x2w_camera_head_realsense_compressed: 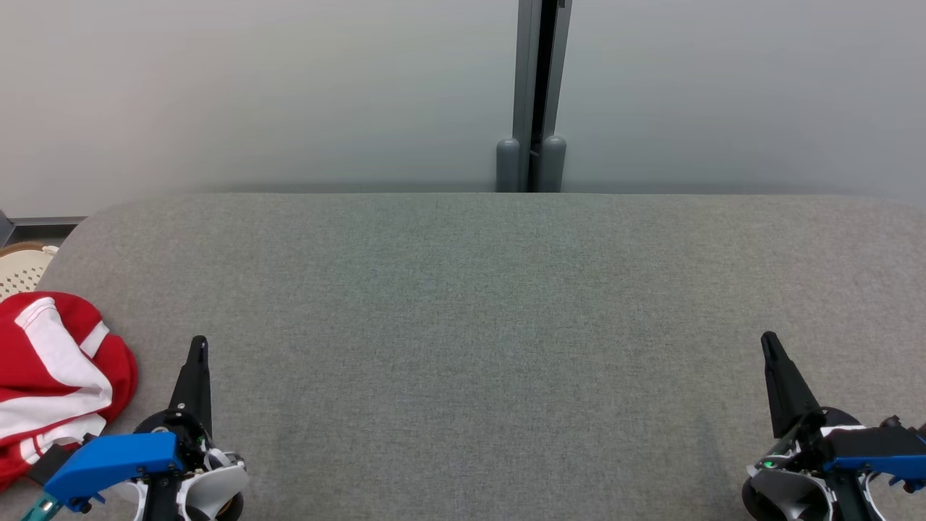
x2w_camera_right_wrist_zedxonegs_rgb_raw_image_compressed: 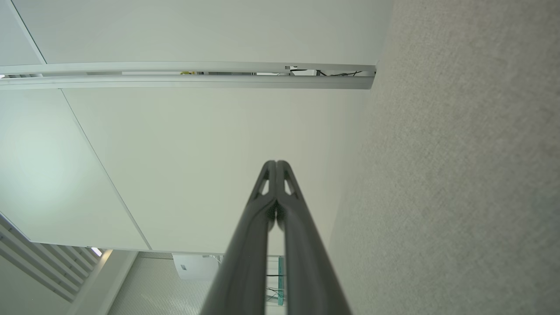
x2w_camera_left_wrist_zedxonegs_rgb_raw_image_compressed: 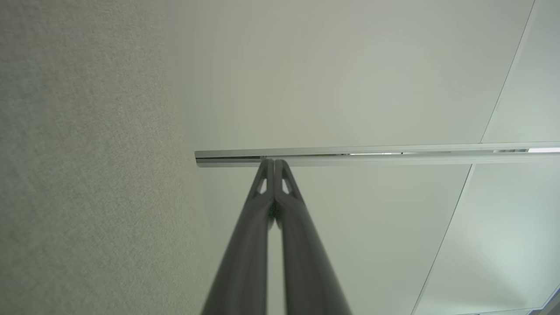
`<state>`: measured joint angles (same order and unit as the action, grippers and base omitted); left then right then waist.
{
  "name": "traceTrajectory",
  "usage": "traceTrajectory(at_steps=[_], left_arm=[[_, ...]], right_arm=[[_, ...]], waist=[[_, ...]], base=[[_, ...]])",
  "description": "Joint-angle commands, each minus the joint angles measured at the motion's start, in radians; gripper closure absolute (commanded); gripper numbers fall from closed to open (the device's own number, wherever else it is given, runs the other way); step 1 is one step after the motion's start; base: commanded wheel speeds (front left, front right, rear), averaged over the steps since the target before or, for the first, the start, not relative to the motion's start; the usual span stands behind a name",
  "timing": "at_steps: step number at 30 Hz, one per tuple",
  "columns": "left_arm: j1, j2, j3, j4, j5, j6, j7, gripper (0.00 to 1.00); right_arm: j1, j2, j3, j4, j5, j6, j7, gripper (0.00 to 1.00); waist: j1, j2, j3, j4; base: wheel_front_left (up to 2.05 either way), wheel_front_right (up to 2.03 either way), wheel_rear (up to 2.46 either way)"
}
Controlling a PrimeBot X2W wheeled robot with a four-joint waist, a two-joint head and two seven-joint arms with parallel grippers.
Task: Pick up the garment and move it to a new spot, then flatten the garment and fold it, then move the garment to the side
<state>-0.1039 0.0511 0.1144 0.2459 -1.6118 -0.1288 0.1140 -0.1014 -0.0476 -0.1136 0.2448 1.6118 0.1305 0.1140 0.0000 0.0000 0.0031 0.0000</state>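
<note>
One garment [x2w_camera_head_realsense_compressed: 51, 376], red with white stripes, sits bunched at lower left of the head view, on the left end of the grey table [x2w_camera_head_realsense_compressed: 470, 304]. It doesn't look folded, so I'd say pick-up, flatten, fold and move aside are all left. Two grippers: left gripper [x2w_camera_head_realsense_compressed: 199, 344] just beside it, right gripper [x2w_camera_head_realsense_compressed: 768, 339] at lower right, both pinched closed and empty.

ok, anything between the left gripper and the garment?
Nothing visible. The left gripper, shut, sits just right of the crumpled red-and-white garment at the left edge of the grey table. Only bare tabletop lies between them.
</note>
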Motion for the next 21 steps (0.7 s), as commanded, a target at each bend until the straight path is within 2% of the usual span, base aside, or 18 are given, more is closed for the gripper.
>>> traceTrajectory(at_steps=[1,21], left_arm=[[-0.010,-0.002,0.001,-0.004,-0.002,-0.004,0.003,1.00],[-0.010,-0.002,0.001,-0.004,-0.003,-0.004,0.003,1.00]], right_arm=[[-0.013,-0.005,-0.002,-0.003,0.003,0.000,0.003,1.00],[-0.013,-0.005,-0.002,-0.003,0.003,0.000,0.003,1.00]], waist=[[0.0000,0.0000,0.000,0.000],[0.0000,0.0000,0.000,0.000]], base=[[0.00,0.00,0.00],[0.00,0.00,0.00]])
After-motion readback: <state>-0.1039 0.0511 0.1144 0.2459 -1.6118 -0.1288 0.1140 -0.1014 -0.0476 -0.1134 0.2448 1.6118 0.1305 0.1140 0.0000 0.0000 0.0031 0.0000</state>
